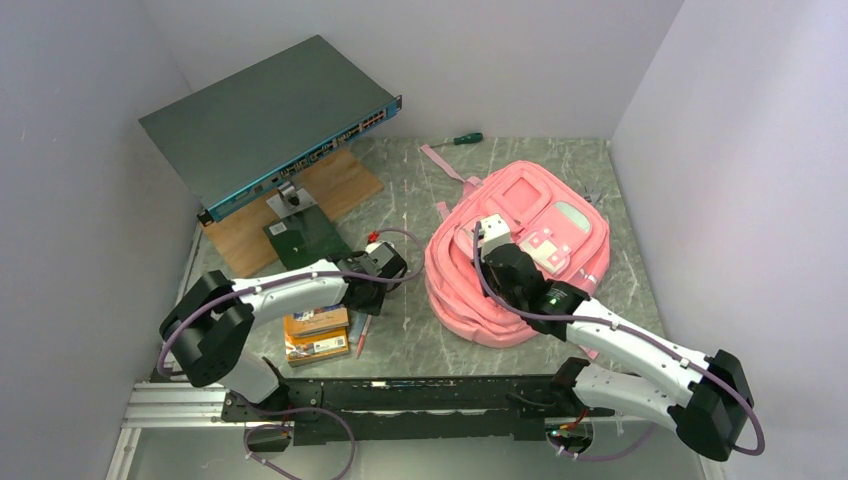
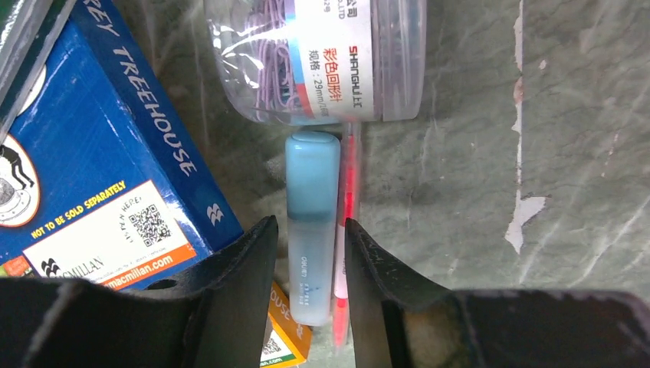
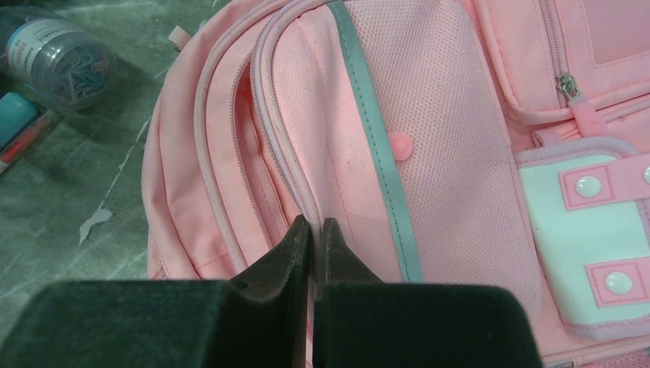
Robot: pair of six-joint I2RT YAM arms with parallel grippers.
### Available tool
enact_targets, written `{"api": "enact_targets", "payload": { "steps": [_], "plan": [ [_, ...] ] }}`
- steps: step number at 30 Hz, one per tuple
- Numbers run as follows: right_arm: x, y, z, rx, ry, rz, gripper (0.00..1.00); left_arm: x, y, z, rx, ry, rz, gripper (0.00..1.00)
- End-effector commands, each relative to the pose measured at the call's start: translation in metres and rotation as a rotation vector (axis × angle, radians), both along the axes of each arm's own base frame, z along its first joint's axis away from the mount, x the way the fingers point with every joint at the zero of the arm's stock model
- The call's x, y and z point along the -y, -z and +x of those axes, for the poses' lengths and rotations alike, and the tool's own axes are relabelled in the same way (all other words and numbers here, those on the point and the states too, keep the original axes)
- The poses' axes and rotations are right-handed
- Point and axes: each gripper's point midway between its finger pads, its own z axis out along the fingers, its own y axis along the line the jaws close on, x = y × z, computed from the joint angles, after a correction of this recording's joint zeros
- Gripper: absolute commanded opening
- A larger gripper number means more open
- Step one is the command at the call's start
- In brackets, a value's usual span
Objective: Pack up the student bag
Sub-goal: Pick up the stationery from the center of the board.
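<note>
The pink student bag [image 1: 520, 250] lies flat on the table's right half, front pockets up. My right gripper [image 1: 492, 238] is on its near-left edge. In the right wrist view the gripper [image 3: 316, 224] is shut on a thin fold of the bag [image 3: 429, 115] by the zip seam of the main compartment. My left gripper [image 1: 385, 265] is low over the table left of the bag. In the left wrist view the gripper [image 2: 310, 230] is open. Its jaws straddle a pale blue marker [image 2: 313, 222] and a red pen [image 2: 349, 192] lying side by side.
A clear jar of paper clips [image 2: 329, 57] lies just past the marker. A blue book [image 2: 100, 176] and orange books [image 1: 318, 335] lie left of the gripper. A network switch [image 1: 270, 120], a wooden board [image 1: 330, 190] and a green-handled screwdriver [image 1: 462, 139] are at the back.
</note>
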Motion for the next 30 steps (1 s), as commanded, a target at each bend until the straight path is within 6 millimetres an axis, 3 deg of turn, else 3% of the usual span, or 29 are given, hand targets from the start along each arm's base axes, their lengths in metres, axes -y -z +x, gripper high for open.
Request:
{"api": "enact_targets", "payload": {
  "steps": [1,15,22,30],
  "plan": [
    [-0.001,-0.021,0.003,0.048,0.011,0.058,0.0,0.006,-0.006,0.013,0.027,0.037,0.001,0.43],
    [-0.005,-0.02,0.007,0.052,0.002,0.051,0.0,0.008,0.022,0.006,-0.057,0.086,0.027,0.35],
    [-0.007,-0.017,0.008,0.044,-0.003,0.047,0.0,0.012,0.022,0.004,-0.071,0.102,0.008,0.3],
    [-0.008,-0.016,0.008,0.041,-0.005,0.047,0.0,0.033,0.013,-0.007,-0.094,0.135,-0.069,0.23]
  ]
}}
